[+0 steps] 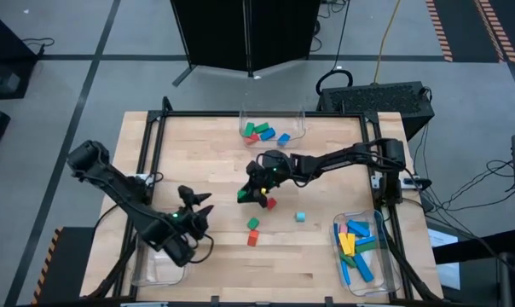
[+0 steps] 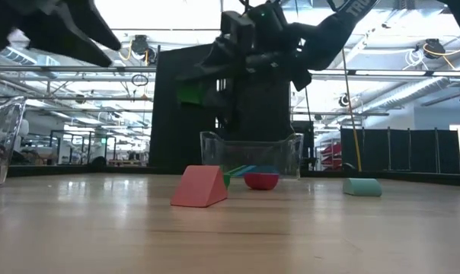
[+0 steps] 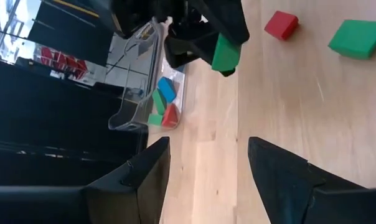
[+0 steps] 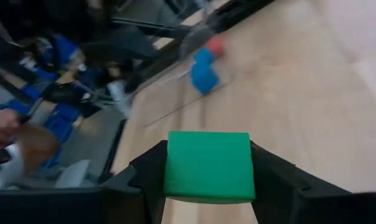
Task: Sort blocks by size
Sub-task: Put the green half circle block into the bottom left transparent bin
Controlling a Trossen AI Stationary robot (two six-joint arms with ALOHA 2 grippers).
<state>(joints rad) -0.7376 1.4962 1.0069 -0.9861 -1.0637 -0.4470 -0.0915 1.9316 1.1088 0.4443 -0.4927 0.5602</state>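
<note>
Pink wedge (image 2: 199,187) and a few small blocks are lying loose mid-table, while the right gripper (image 1: 256,193) is pinching a green block (image 4: 208,165); left gripper (image 1: 195,207) is hovering spread, and two of the three bins are holding blocks.

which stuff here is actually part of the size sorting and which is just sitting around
Part of the job:
- green block gripped in the right gripper
- loose blocks on the table: red, cyan, green, red
- blocks in the far bin
- long bars in the right bin

Just lying about:
- black box beyond the table
- yellow cable on the floor
</note>
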